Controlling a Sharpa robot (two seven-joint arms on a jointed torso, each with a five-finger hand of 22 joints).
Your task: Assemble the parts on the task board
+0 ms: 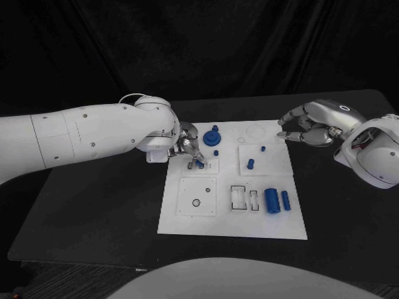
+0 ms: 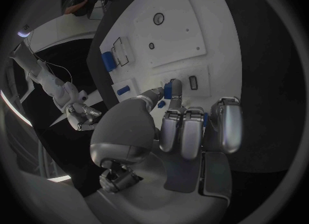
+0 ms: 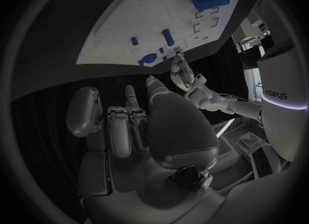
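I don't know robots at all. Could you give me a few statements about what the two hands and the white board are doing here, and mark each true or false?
1. The left hand pinches a small blue part over the task board. True.
2. The right hand grips the large blue cylinder. False: the cylinder lies on the board, and the hand holds nothing.
3. The right hand is at the board's far right corner. True.
4. The board lies on a white table. False: the table is black.

A robotics lab: black-draped backdrop, black table.
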